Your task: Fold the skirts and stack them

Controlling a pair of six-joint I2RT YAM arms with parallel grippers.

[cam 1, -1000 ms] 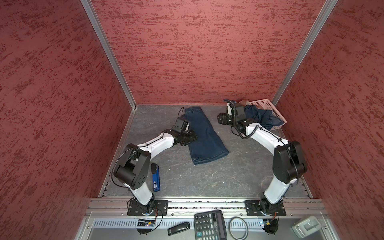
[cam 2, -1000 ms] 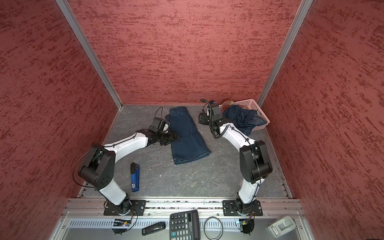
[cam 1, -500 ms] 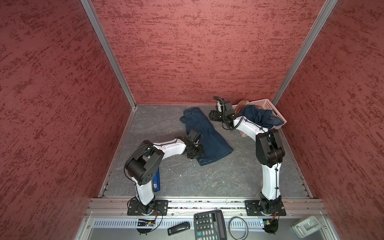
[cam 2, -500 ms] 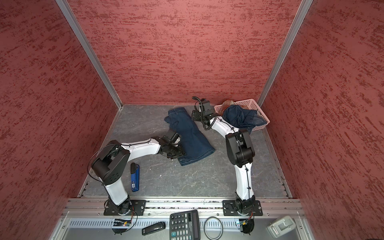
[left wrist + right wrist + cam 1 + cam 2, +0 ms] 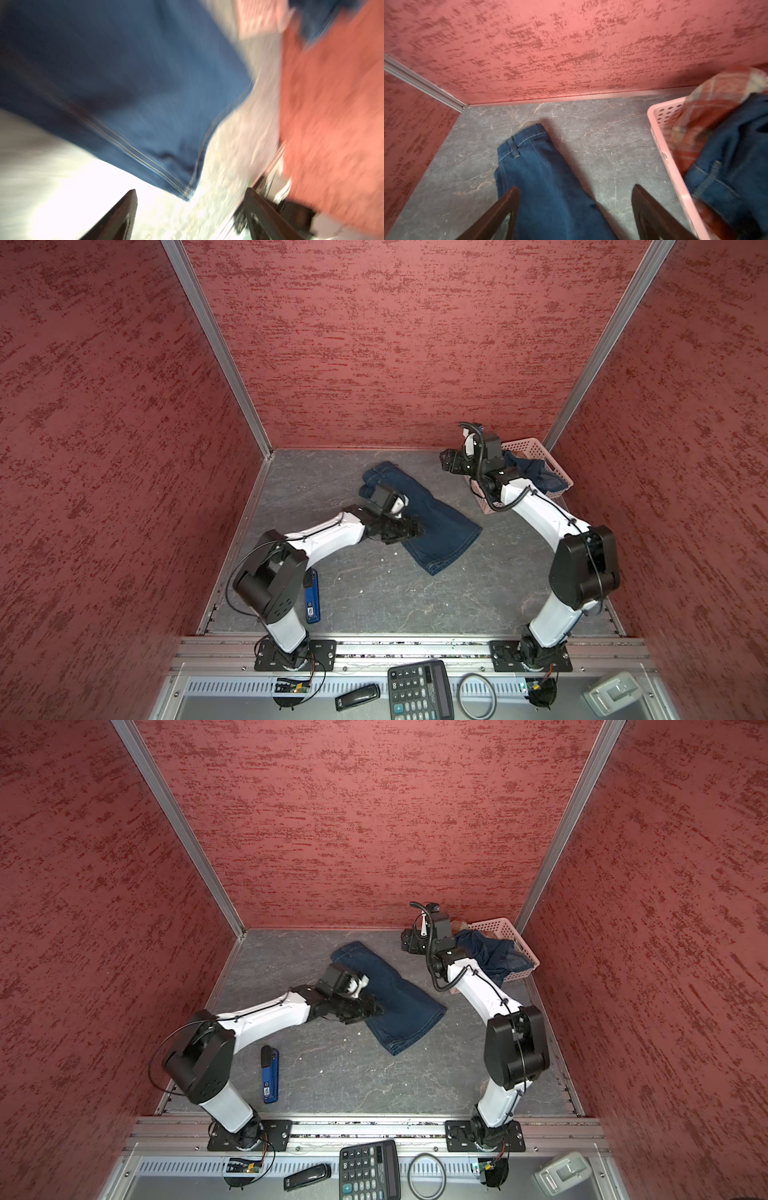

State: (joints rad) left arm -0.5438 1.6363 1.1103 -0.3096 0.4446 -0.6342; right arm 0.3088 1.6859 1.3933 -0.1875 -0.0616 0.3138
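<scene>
Hovering my left gripper [image 5: 191, 190], fingers apart and empty, at the denim skirt [image 5: 419, 514] lying flat on the table [image 5: 374, 593] | right gripper [image 5: 575, 187] gaping empty beside the pink basket [image 5: 528, 445] | other denim skirt [image 5: 536, 472] and plaid skirt [image 5: 716, 93] sitting in it

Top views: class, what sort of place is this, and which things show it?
Probably a robot test cell: red panel walls enclose a grey tabletop, and two robot arms stand bolted to its front rail.

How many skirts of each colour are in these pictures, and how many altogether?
Dark blue: 2, the flat denim skirt on the table and the crumpled denim skirt in the pink basket.
Rust-red and cream: 1, the plaid skirt, also in that basket.
Total: 3 skirts.
</scene>
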